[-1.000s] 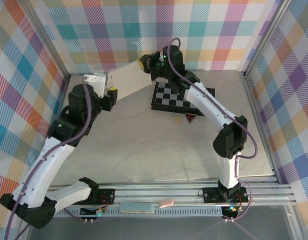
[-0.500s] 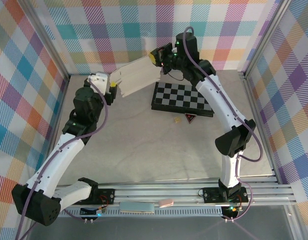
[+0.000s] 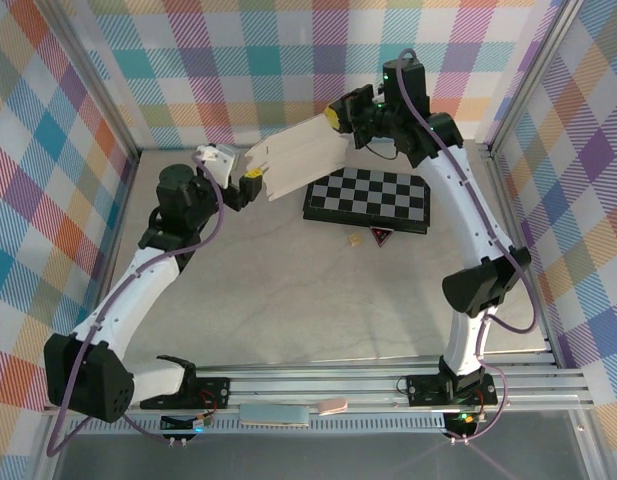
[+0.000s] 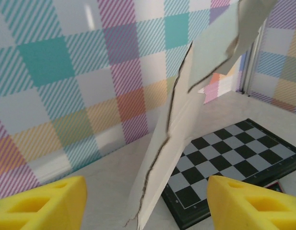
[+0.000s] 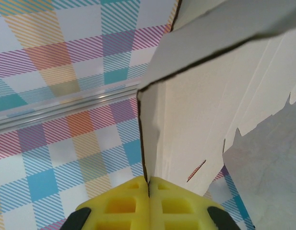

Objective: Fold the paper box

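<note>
Top external: right end effector [image 3: 335,117] pinched shut on the paper box [image 3: 293,160] by its upper-right end, lifted above the desk [image 3: 288,290], long axis slanting down-left toward the open, empty left end effector [image 3: 243,178].

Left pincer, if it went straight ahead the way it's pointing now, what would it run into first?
Most likely the paper box: its lower edge hangs in line with the gap of the open left pincer, held up by the right pincer. How far ahead it hangs is unclear.
</note>
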